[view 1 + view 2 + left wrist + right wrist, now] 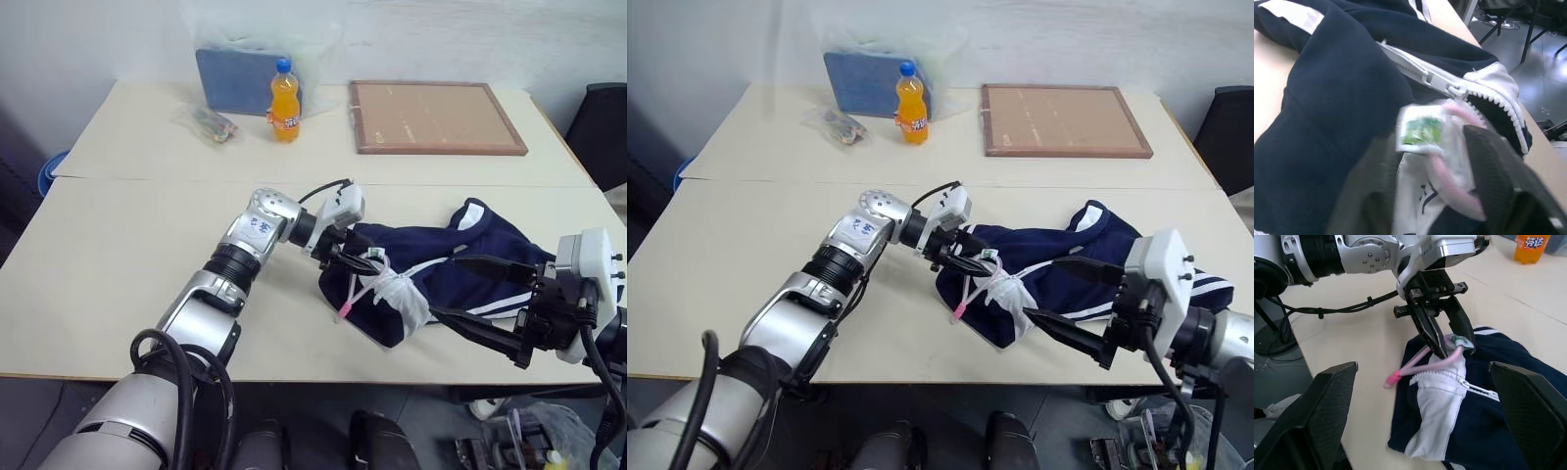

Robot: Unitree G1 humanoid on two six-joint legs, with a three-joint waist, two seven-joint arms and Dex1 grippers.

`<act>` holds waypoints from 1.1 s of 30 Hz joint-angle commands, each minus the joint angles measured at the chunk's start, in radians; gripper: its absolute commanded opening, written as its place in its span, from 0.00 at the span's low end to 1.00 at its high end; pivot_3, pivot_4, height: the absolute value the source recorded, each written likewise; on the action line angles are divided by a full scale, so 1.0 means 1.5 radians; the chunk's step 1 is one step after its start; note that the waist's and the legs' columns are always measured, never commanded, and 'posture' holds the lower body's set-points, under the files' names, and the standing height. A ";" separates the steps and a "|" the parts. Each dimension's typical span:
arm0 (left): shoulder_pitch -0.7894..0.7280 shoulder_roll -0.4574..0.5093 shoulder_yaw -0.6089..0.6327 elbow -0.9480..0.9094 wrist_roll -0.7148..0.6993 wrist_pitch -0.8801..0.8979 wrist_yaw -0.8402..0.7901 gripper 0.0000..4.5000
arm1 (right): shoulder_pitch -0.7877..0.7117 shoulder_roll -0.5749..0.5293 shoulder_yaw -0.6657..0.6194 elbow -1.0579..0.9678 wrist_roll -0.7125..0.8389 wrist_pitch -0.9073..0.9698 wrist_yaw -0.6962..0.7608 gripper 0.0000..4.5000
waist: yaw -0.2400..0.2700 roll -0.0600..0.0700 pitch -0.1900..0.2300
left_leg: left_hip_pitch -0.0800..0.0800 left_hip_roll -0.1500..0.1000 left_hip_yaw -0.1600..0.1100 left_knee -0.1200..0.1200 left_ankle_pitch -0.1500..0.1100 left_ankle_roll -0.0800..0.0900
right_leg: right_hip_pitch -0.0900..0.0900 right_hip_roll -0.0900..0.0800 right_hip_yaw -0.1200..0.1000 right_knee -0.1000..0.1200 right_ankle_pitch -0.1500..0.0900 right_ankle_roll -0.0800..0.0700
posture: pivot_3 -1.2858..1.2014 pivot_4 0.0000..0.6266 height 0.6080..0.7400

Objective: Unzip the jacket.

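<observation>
The navy jacket (490,235) with white stripes lies crumpled on the table's right half, its white collar (1437,391) turned toward the front edge. Its light zipper (1415,68) is closed up to the pull (1455,90) near the collar. My left gripper (1452,340) reaches in from the left and is closing on a small white plastic bag with a green label (1422,131) and a pink cord (355,299). My right gripper (446,289) hovers open over the jacket's front right part, holding nothing.
An orange soda bottle (284,100), a blue bag in clear plastic (235,73) and a small packet (208,123) stand at the back of the table. A framed cork board (436,117) lies back right. The table's front edge (294,375) runs just before the jacket.
</observation>
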 commanded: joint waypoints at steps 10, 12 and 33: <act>0.135 0.080 0.094 -0.317 -0.076 0.188 0.061 0.01 | -0.048 -0.001 0.078 0.037 -0.049 -0.044 0.022 1.00 | -0.001 0.000 0.000 | 0.000 0.000 -0.002 0.000 0.000 0.000 | 0.000 0.000 0.001 0.000 0.000 0.000 | 0.52 0.24 1.00; 0.179 0.102 0.154 -0.411 -0.101 0.264 0.133 0.01 | -0.067 0.000 0.108 0.046 -0.066 -0.052 0.030 1.00 | -0.002 0.000 0.000 | 0.000 0.000 -0.004 0.000 0.000 0.000 | 0.000 0.000 0.001 0.001 0.000 0.000 | 0.52 0.24 1.00; 0.432 0.239 0.687 -0.492 -0.018 0.463 0.829 0.06 | -0.315 0.040 0.327 0.183 -0.146 -0.091 0.160 1.00 | -0.002 -0.003 -0.001 | 0.001 0.000 -0.006 0.001 0.000 0.000 | 0.000 -0.001 0.000 0.002 0.000 0.000 | 0.52 0.24 1.00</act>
